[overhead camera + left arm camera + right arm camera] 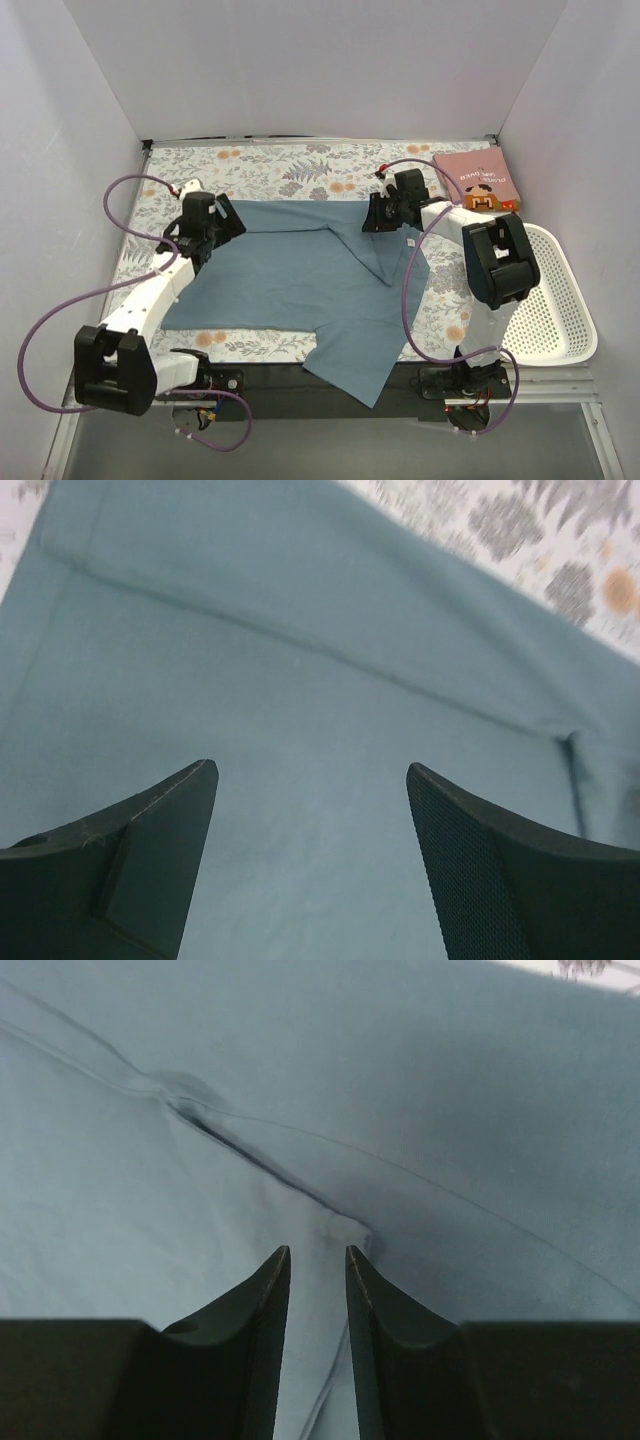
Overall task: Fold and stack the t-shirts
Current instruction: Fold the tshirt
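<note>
Left end effector [311, 767] gapes wide, right end effector [317, 1250] narrowly parted, over teal t-shirt [290, 270].

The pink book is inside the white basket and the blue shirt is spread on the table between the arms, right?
Not quite. The pink book lies on the floral table cloth at the far right corner, outside the white basket, as the top view shows. The rest is right.
</note>
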